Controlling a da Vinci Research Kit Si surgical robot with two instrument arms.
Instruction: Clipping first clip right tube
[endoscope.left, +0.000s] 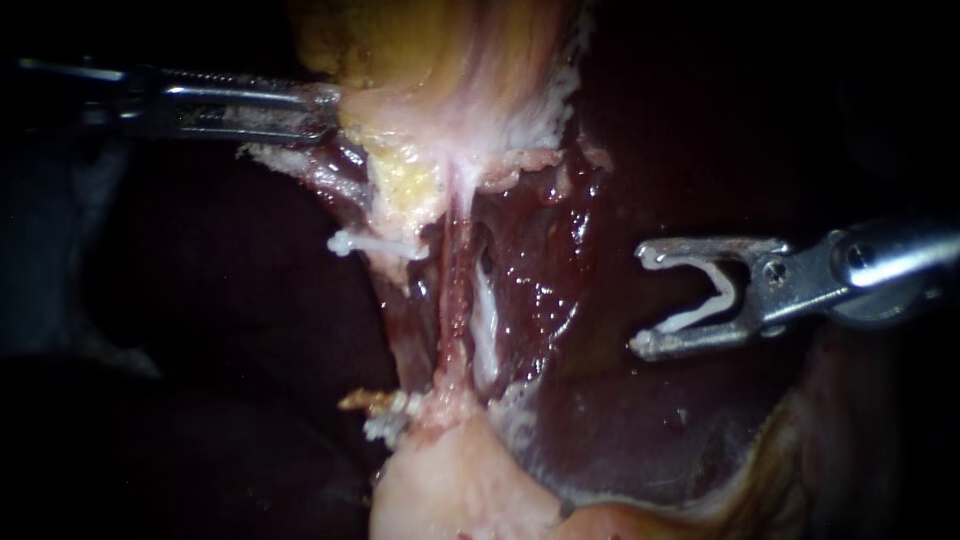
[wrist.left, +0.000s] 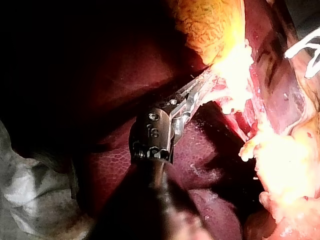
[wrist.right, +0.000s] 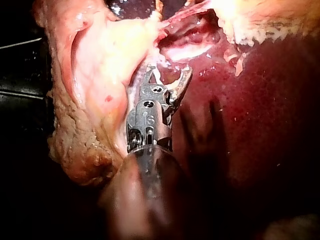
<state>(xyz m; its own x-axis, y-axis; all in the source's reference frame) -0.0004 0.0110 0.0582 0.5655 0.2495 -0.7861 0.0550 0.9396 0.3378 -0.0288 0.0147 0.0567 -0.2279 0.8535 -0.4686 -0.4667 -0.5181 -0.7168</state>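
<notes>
My left instrument (endoscope.left: 325, 110) comes in along the top and its jaws are shut on the pale yellow edge of the gallbladder (endoscope.left: 430, 80), holding it up; the left wrist view shows the same hold (wrist.left: 200, 87). Below it a reddish tube (endoscope.left: 455, 290) runs down to pale tissue, with a whiter strand (endoscope.left: 487, 320) just to its right. My right instrument (endoscope.left: 638, 300) stands well to the right of them over the liver (endoscope.left: 620, 420). Its jaws stand wide apart and hold a white clip (endoscope.left: 715, 295) between them, also seen in the right wrist view (wrist.right: 167, 75).
A small white piece (endoscope.left: 345, 242) sticks out left of the tubes, under the yellow fat (endoscope.left: 405, 185). Pale fatty tissue (endoscope.left: 450, 490) lies at the bottom. Dark liver surrounds the field on both sides.
</notes>
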